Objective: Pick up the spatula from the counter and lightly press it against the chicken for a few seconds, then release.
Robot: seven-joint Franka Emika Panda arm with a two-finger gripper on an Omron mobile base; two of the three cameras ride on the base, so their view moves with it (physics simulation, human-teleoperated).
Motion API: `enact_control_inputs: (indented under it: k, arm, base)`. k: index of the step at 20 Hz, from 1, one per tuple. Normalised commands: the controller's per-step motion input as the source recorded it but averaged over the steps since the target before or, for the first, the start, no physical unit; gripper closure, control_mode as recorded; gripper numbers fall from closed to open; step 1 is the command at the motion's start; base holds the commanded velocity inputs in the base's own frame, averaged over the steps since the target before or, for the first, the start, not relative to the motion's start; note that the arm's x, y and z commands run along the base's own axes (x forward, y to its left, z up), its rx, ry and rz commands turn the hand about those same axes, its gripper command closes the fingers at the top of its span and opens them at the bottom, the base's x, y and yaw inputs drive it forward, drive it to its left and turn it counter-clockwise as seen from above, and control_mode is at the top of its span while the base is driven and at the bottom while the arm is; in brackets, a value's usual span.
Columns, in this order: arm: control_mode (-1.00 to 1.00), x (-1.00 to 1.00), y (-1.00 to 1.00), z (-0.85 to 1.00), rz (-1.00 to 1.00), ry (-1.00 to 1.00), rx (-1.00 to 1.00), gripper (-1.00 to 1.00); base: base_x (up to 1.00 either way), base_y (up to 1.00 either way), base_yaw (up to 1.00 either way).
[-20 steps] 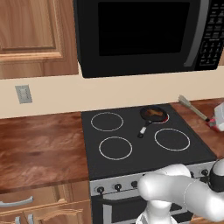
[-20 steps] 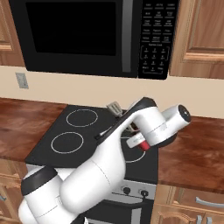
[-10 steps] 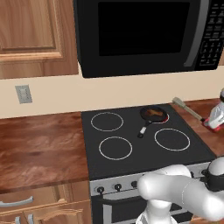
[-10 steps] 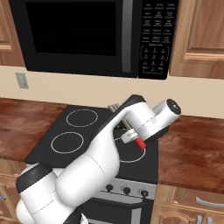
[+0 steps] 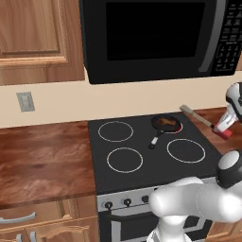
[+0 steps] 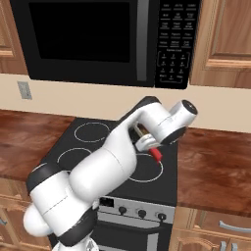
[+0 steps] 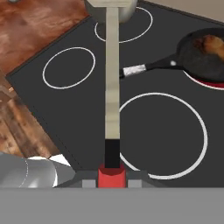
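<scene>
Arm (image 6: 110,164): bent high over stove (image 7: 78,103)
Gripper (image 7: 112,178): clamped on spatula (image 7: 112,87); blade toward 12 o'clock
Chicken (image 7: 210,43): in pan (image 7: 194,59) — 2 o'clock

Black microwave (image 5: 156,38) above stovetop (image 5: 142,142); wood counter (image 5: 42,156); oak cabinets (image 5: 33,33).

The black stovetop (image 5: 150,163), set in a wooden counter (image 5: 42,156), carries a frying pan (image 5: 166,123), off to the gripper's (image 5: 221,127) right.
</scene>
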Motion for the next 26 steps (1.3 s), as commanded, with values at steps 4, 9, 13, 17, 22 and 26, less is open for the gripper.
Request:
enact_control_inputs:
  k: [4,9,13,17,22,26]
  arm:
    - [-1.0,0.17,0.0,-0.1,0.0,0.11,-0.06,1.0]
    - [-1.0,0.15,0.0,-0.13,0.0,0.08,-0.08,1.0]
    - [-1.0,0.16,0.0,-0.05,0.0,0.06,-0.06,1.0]
    - [-1.0,0.12,0.0,-0.03,0.0,0.03,-0.04,1.0]
    - [-1.0,0.02,0.0,-0.13,0.0,0.01,-0.04,1.0]
    - [-1.0,0.0,0.0,-0.2,0.01,0.0,-0.03,1.0]
  base:
    - [0.0,0.0,0.0]
    - [0.0,0.0,0.0]
    - [0.0,0.0,0.0]
    - [0.0,0.0,0.0]
    - [0.0,0.0,0.0]
    - [0.0,0.0,0.0]
